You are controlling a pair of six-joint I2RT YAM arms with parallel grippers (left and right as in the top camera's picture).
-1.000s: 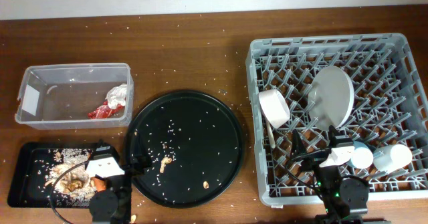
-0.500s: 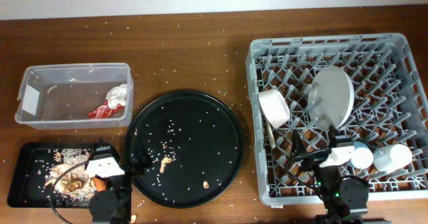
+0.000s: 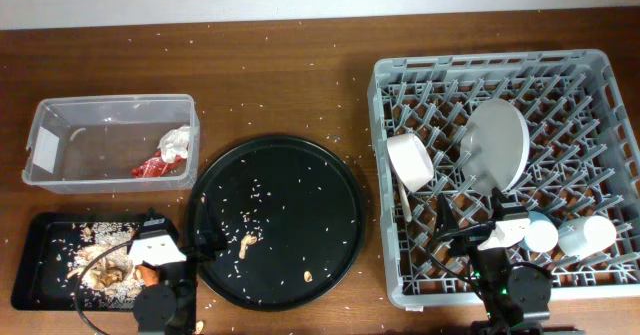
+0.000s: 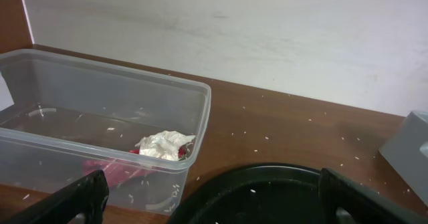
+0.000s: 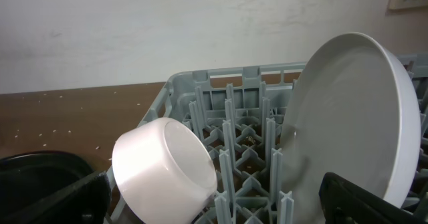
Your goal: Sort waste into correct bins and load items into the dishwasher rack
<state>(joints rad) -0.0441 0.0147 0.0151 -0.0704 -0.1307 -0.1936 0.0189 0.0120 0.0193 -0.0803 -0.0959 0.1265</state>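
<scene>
The clear tub [image 3: 110,140] holds the red wrapper [image 3: 150,166] and white tissue [image 3: 176,140]; the left wrist view shows the tub [image 4: 100,110], tissue [image 4: 164,145] and wrapper [image 4: 110,170]. The shallow black tray [image 3: 35,237] holds food scraps with rice [image 3: 100,267] and a carrot piece [image 3: 150,273]. The grey rack [image 3: 510,75] holds the plate [image 3: 497,145], a white bowl [image 3: 409,161], two small cups [image 3: 588,235] and a thin utensil [image 3: 403,203]. My left gripper [image 3: 178,237] is open and empty [image 4: 221,204]. My right gripper [image 3: 470,215] is open and empty over the rack's front [image 5: 217,204], before the bowl [image 5: 164,167] and plate [image 5: 351,117].
A large round black tray [image 3: 275,220] with a few rice grains and scraps lies between the bins and the rack; its rim shows in the left wrist view [image 4: 281,184]. Rice grains are scattered over the wooden table [image 3: 280,85]. A pale wall runs along the back.
</scene>
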